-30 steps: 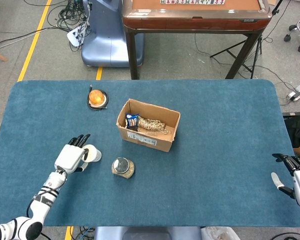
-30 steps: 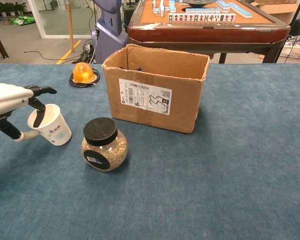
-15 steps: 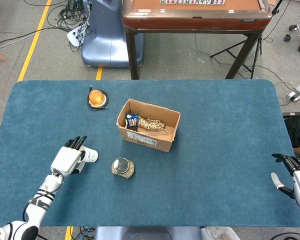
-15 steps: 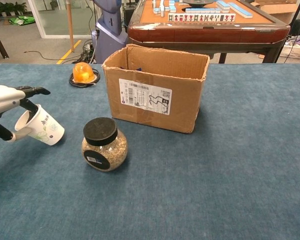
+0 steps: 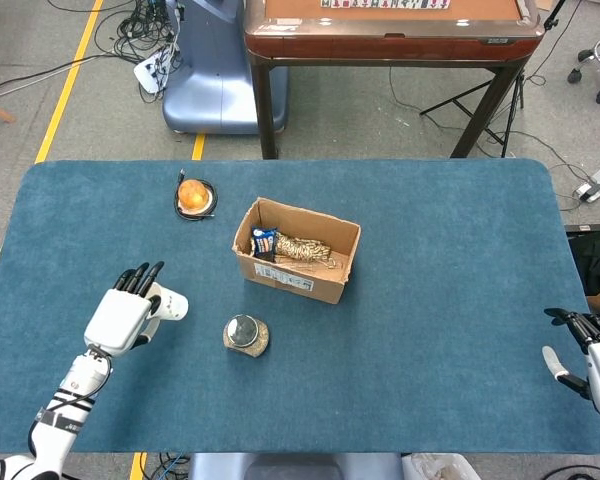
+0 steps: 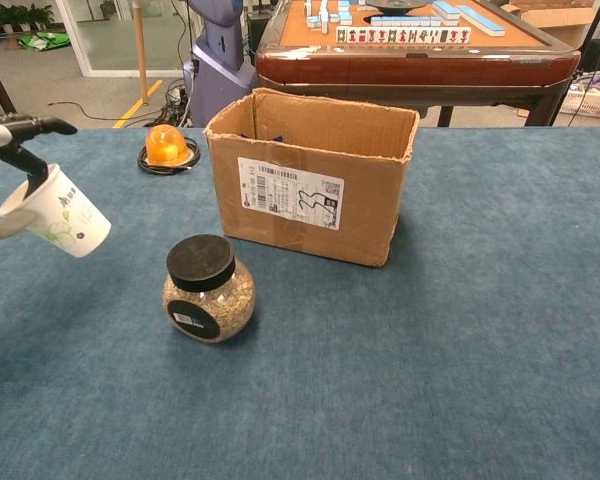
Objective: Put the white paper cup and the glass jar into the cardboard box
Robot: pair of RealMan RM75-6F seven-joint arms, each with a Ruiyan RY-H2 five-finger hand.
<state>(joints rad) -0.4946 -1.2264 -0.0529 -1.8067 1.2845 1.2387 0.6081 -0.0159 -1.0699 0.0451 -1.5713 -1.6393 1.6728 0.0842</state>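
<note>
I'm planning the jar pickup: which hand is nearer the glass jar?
Left. The left hand, holding the paper cup, is just left of the jar; the right hand sits at the table's far right edge.

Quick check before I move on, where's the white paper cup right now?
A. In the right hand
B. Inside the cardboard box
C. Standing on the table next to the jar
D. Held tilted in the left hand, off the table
D: the left hand holds the white paper cup tilted, clear of the table, left of the glass jar.
</note>
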